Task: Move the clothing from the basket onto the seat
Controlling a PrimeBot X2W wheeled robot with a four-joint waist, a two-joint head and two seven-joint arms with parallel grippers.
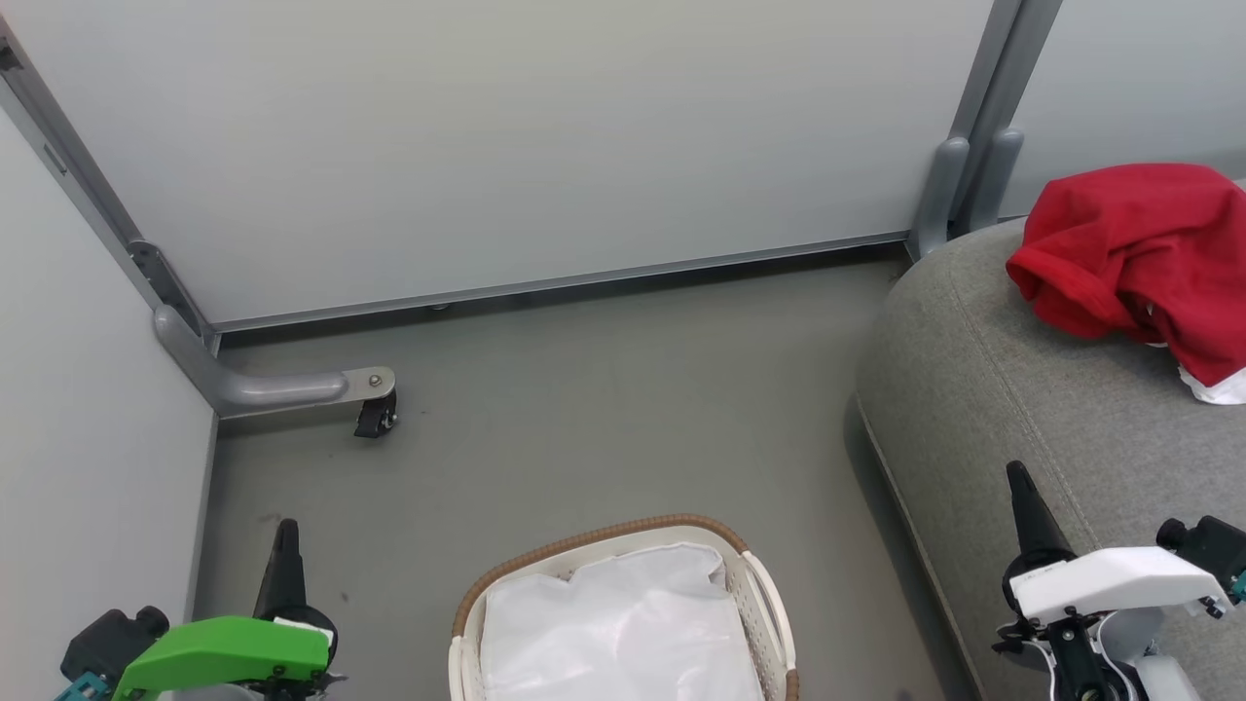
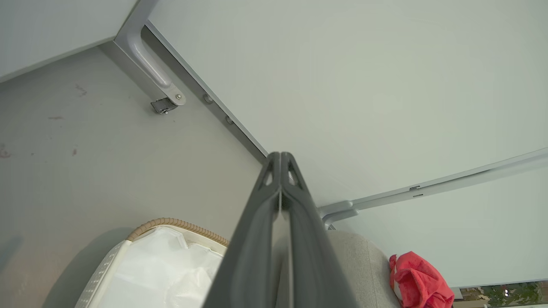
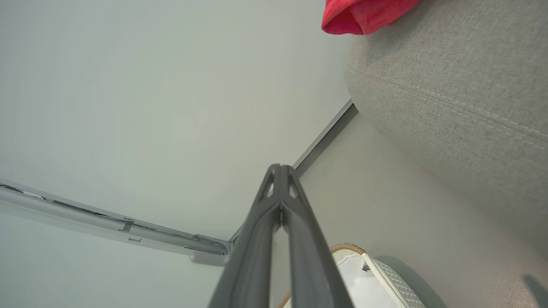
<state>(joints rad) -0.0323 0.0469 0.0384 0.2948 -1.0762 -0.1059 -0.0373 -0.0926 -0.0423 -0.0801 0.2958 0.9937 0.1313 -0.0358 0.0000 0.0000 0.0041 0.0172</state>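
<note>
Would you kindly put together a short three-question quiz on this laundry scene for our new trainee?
1. True or false: the red clothing lies on the grey sofa seat.
2. Which of these shows inside the basket? A) folded jeans B) a white liner sheet C) a blue towel
3. Fill in the blank: the left gripper and the right gripper both have their fingers ____ and hold nothing.

Key: 1 true; 2 B; 3 shut.
</note>
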